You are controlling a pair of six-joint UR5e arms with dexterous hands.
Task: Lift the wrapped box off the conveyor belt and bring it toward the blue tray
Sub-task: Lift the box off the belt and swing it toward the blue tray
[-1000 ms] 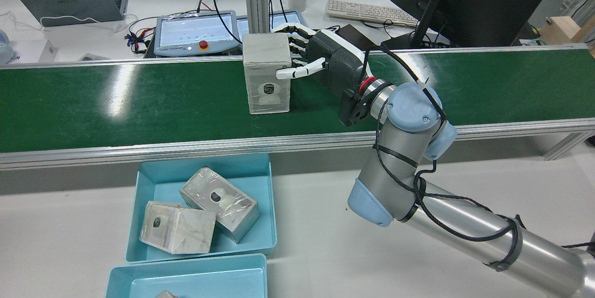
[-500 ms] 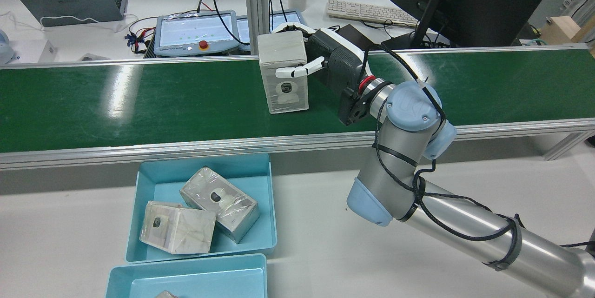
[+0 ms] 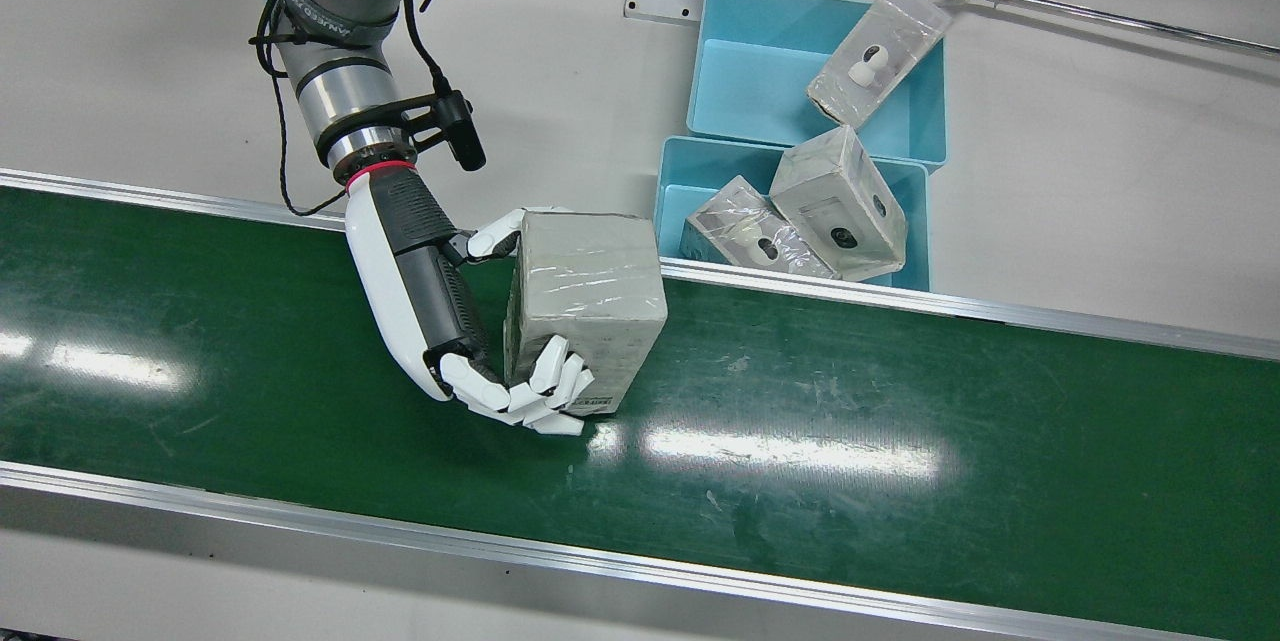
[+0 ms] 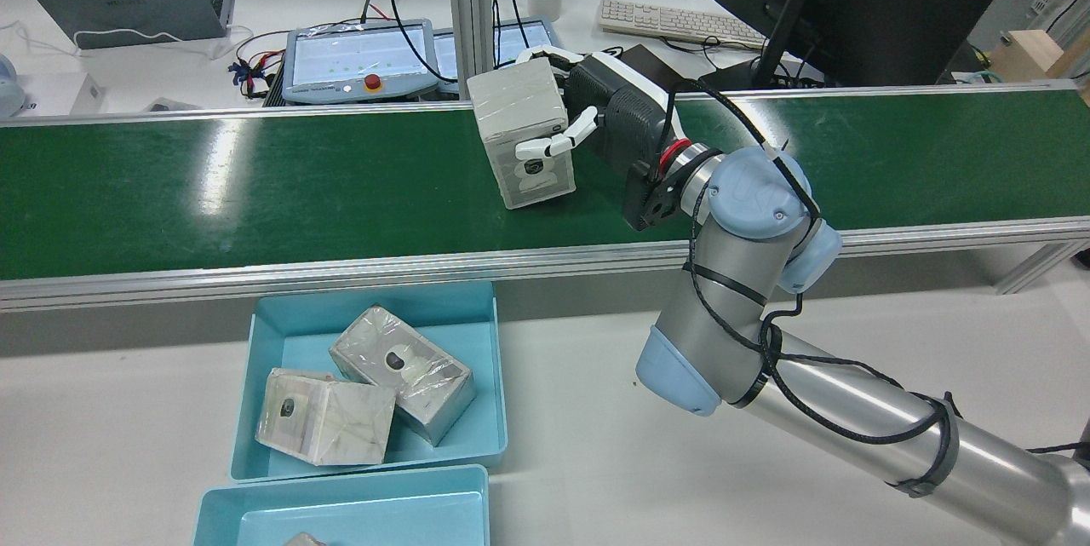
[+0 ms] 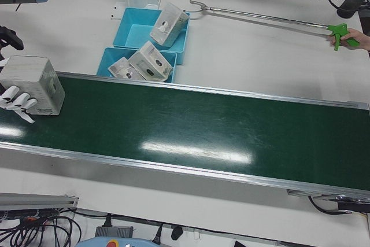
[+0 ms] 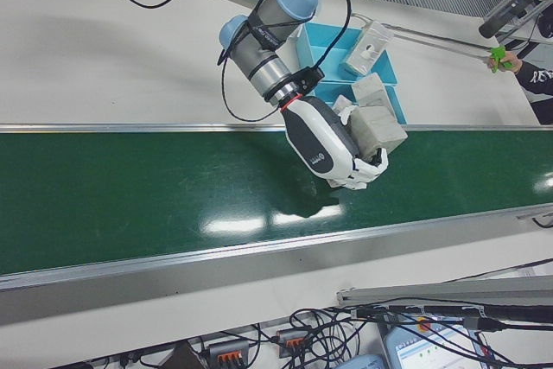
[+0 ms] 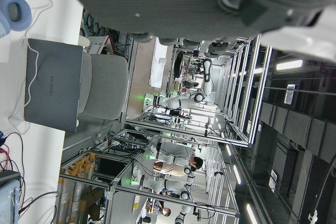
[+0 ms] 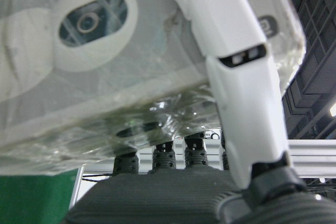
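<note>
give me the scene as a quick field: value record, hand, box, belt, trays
right hand: shut on the wrapped box, fingers on opposite sides
wrapped box: tilted, over the conveyor belt
left hand: only its dark casing shows in its own view, state unclear
blue tray: beside the belt, holds two wrapped boxes
second tray: one wrapped box leaning on its rim
person's hand: holds a long grabber tool

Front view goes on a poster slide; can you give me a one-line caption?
Right hand grips the wrapped box on the green conveyor belt, near the blue tray.
</note>
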